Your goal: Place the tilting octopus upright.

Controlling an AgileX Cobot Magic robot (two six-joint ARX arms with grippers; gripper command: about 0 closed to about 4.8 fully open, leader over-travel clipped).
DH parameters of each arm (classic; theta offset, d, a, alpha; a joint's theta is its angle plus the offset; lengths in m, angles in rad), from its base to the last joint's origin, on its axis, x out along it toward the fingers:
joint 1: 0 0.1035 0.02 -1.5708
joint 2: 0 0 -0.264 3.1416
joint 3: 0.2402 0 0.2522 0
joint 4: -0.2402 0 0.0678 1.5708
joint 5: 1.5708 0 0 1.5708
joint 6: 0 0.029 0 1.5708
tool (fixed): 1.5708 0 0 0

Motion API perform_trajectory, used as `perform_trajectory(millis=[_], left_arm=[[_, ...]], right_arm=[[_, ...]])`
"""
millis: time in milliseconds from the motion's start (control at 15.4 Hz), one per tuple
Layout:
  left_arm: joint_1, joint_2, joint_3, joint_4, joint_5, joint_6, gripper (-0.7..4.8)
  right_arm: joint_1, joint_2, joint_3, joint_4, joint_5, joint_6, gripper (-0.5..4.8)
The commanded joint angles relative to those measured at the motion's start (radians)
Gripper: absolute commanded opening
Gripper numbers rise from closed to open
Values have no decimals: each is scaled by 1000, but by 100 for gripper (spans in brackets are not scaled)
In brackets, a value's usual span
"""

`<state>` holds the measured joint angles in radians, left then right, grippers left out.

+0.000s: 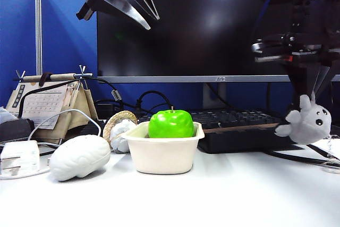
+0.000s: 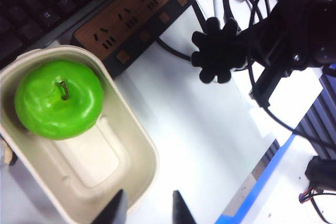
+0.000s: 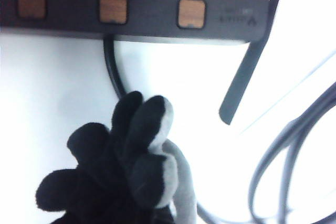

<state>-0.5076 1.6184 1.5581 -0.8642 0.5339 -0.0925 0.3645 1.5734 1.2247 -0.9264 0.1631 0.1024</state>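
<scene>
Grey octopus (image 1: 308, 123) hangs tilted in my clenched right end effector (image 1: 311, 97) above the surface (image 1: 223, 195) at right, left end effector (image 1: 139, 5) released high at left; next, lower it upright.

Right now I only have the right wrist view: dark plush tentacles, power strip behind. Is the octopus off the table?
Observer: Yes. In the exterior view the octopus hangs tilted, clear of the table, gripped from above by the right hand.
Operator: Left hand in the way?
Observer: No. The left hand is open and empty, high at the upper left of the exterior view.
Operator: Anything near it on the table?
Observer: The nearest container is the bowl holding a green apple, mid-table, well to the left of the octopus.
</scene>
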Motion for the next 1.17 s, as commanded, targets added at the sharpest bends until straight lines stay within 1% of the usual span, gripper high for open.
perform_trajectory(millis=[65, 261, 456, 521, 586, 651, 847, 912, 977, 1107, 1172], left_arm=[[1, -3, 2, 6, 2, 15, 121], [1, -3, 2, 7, 2, 15, 121], [1, -3, 2, 6, 2, 14, 121], [1, -3, 2, 5, 2, 14, 121], [1, -3, 2, 4, 4, 14, 121], [1, -3, 2, 4, 4, 14, 121], [1, -3, 2, -12, 5, 14, 121], [1, -3, 2, -18, 5, 14, 121], [1, -3, 2, -17, 5, 14, 121], [1, -3, 2, -16, 4, 14, 121], [1, -3, 2, -15, 4, 14, 121]], right_arm=[[77, -4, 3, -35, 214, -34, -6], [173, -3, 3, -15, 397, -72, -6], [231, -1, 2, 45, 493, -143, -6], [246, 5, 2, 64, 541, -181, -6], [269, 26, 2, 80, 636, -272, -6], [273, 42, 2, 82, 675, -314, -6], [272, 93, 1, 43, 752, -365, -6], [273, 104, 1, 29, 761, -386, -6], [286, 111, 1, 24, 771, -418, -6], [326, 118, 0, 14, 832, -482, -6], [347, 121, 0, 10, 842, -506, -6]])
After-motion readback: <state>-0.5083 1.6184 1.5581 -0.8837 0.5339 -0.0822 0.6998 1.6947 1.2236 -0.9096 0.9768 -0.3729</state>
